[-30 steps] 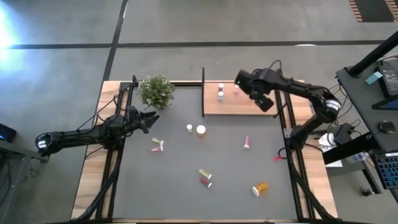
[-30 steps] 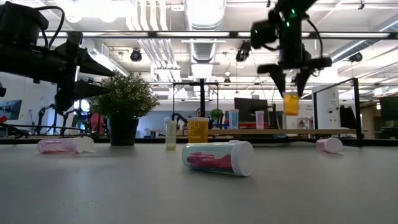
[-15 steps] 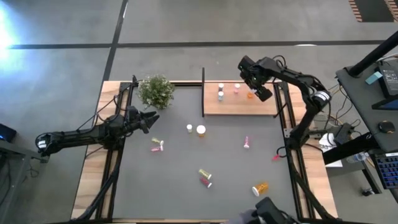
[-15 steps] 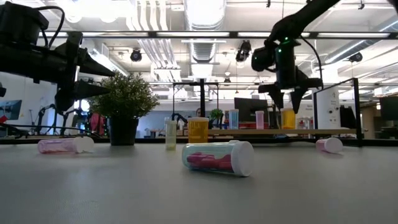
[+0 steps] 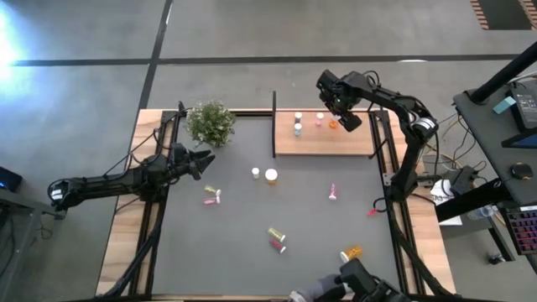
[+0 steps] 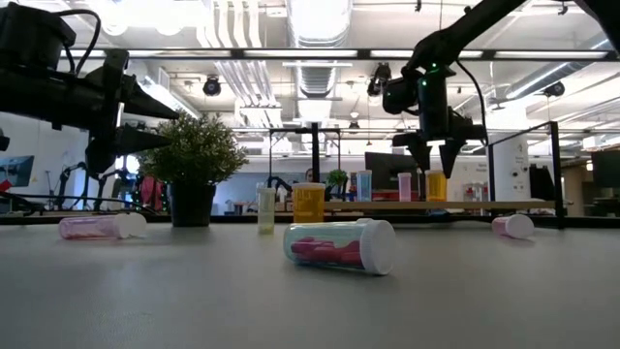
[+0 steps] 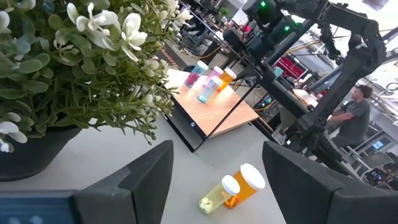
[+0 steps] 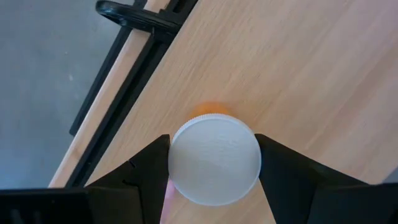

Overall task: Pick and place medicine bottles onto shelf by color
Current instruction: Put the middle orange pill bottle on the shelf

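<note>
Orange shows through the small bottle (image 8: 214,160) standing on the shelf (image 5: 323,141) under the right pincer (image 5: 344,116); its white cap fills the space between the two dark fingers (image 8: 146,171), which flank it so closely that whether they press on it or have let go cannot be told. The bottle stands upright near the shelf's back edge, a little right of its middle. No label or writing can be read on any bottle.

Three more bottles stand on the shelf to its left: a pink one (image 5: 319,120), a blue one (image 5: 298,117) with red contents and a pale blue one (image 5: 297,129). On the dark desk (image 5: 243,218) a slim yellow-green bottle (image 5: 255,173) and a wider orange bottle (image 5: 271,175) stand side by side (both white-capped). The rest lie on their sides: a pink bottle (image 5: 211,195) near the left pincer, another pink one (image 5: 333,192), a yellow-green and a red-filled bottle (image 5: 277,244) close together, and an orange one (image 5: 351,252) near the front edge.

The left pincer (image 5: 204,162) hangs with its fingers spread, empty, just beside the potted plant (image 5: 210,122).
</note>
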